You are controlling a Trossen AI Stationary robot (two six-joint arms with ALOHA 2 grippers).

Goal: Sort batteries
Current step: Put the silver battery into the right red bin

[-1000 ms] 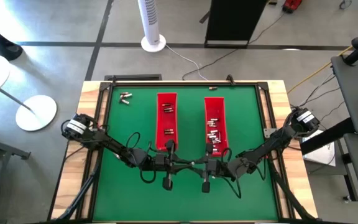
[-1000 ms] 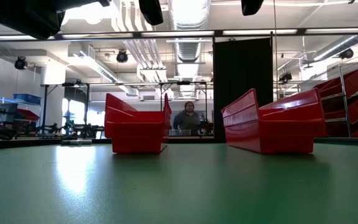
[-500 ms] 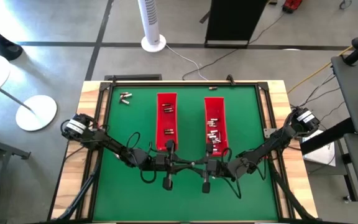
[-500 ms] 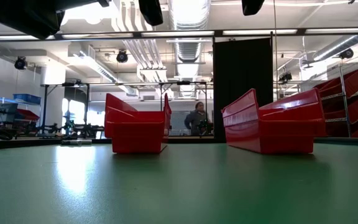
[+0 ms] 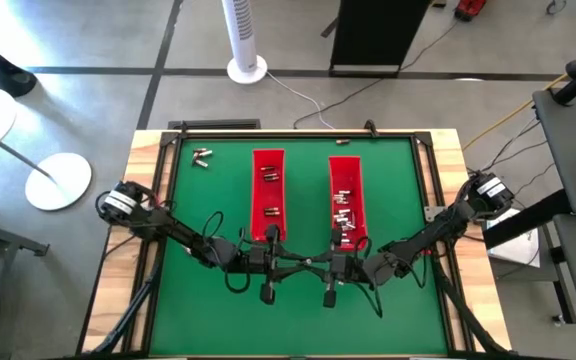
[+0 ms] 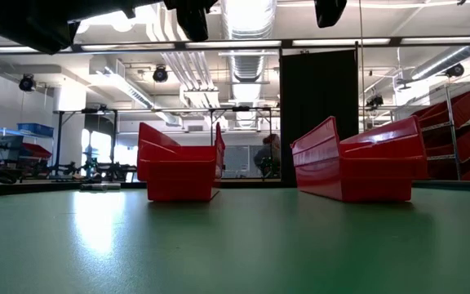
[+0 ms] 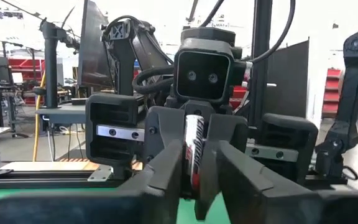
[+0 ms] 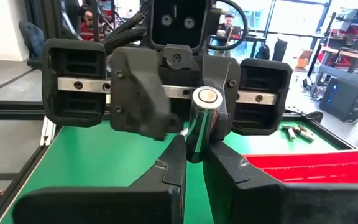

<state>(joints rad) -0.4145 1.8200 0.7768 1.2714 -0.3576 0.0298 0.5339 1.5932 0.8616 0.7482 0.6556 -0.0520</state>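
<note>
high view, 2 red trays (image 5: 268,195), 2 arms

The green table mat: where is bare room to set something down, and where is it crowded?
Bare green mat lies between the left long red plastic tray and the mat's left edge, also between the two trays, and right of the right red tray. Crowded: the near middle, where both end effectors meet, and the far-left corner with loose small silvery metal batteries.
</note>
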